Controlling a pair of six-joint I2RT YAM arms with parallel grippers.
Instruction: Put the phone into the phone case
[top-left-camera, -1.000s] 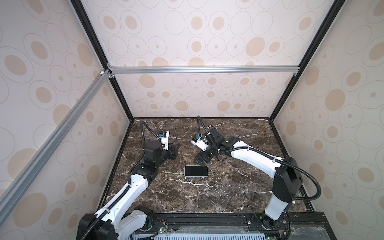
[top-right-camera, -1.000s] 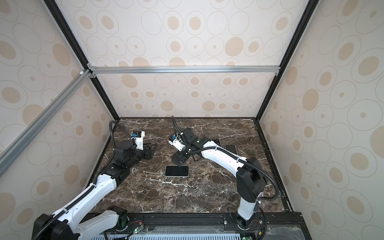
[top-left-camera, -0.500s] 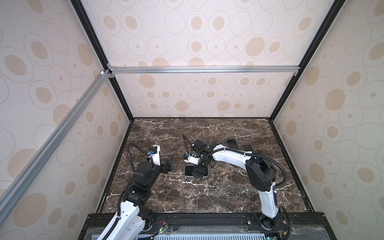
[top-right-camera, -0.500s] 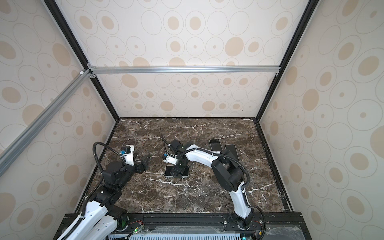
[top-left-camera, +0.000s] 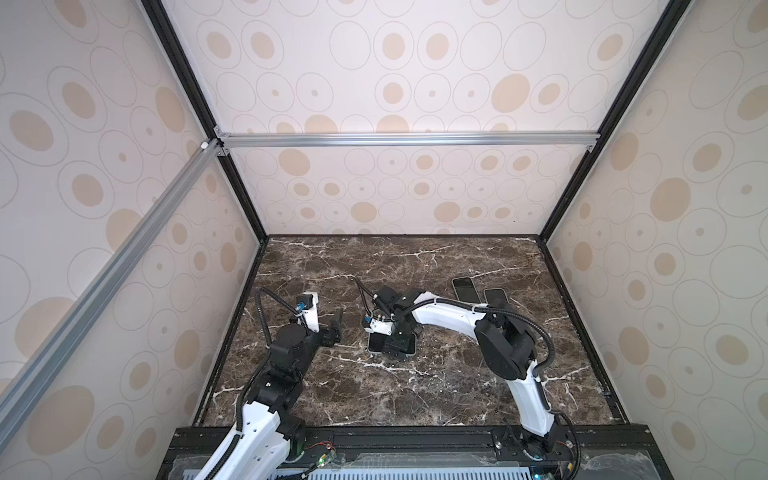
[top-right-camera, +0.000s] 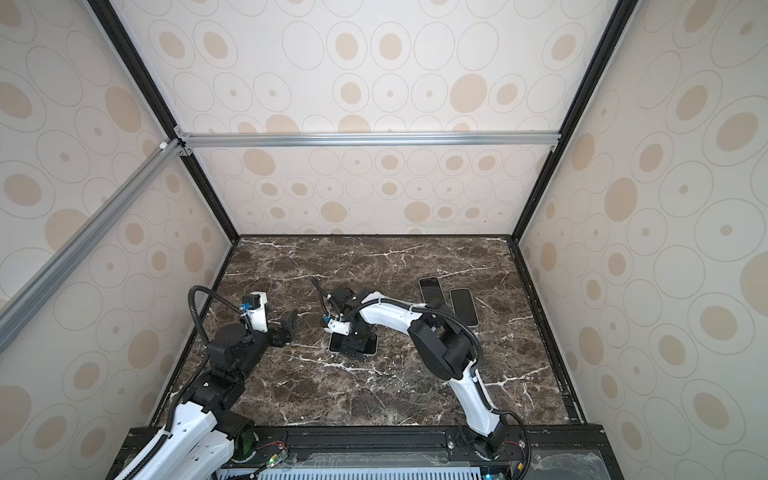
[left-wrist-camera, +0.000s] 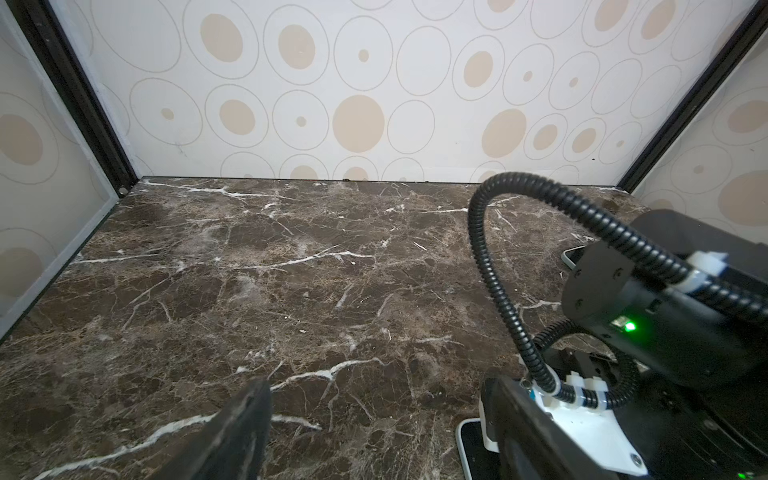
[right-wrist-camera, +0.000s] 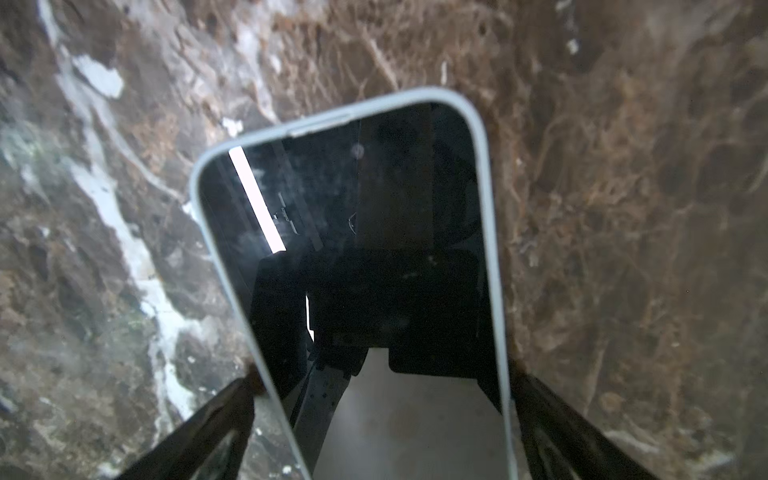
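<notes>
Squarely over the phone (top-left-camera: 376, 344), flat near the middle of the worktop (top-left-camera: 415, 395): right gripper (top-left-camera: 397, 348), spread wide.
Dark screen up, pale rim (right-wrist-camera: 486, 208) all round; case or bare frame, impossible to tell. Long side left to right in both top views, middle hidden under the gripper. Seen from the right wrist, one black finger (right-wrist-camera: 216, 424) just outside each long edge of the phone; touching or not, unclear. Nearer the left edge, left gripper (top-left-camera: 333, 328), apart from the phone, jaws also wide, empty, over bare marble. Two more dark slabs (top-left-camera: 463, 287), phone-shaped, side by side near the right edge toward the back corner, one partly behind the right arm (top-left-camera: 449, 316).
</notes>
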